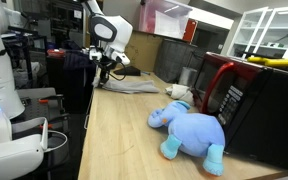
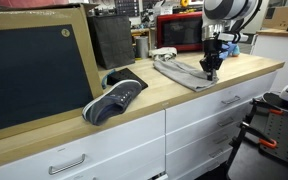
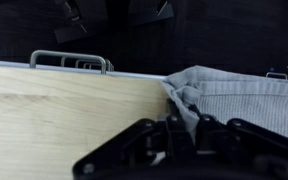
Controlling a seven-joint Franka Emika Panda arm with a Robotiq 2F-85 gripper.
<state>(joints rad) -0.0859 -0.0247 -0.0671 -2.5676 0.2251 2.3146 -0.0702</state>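
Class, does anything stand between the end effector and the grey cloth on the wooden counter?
Nothing visible does. The end effector sits directly on the grey fabric cloth, jaws closed on its corner. The blue plush elephant and dark sneaker lie aside.

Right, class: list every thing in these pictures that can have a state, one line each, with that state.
Black robot gripper: shut, pinching the cloth's corner.
Grey fabric cloth: crumpled, lying on the wooden counter.
Blue plush elephant: lying down, untouched.
Dark grey sneaker: lying at the counter's edge, untouched.
Red microwave: door looks shut.
White drawers: shut.
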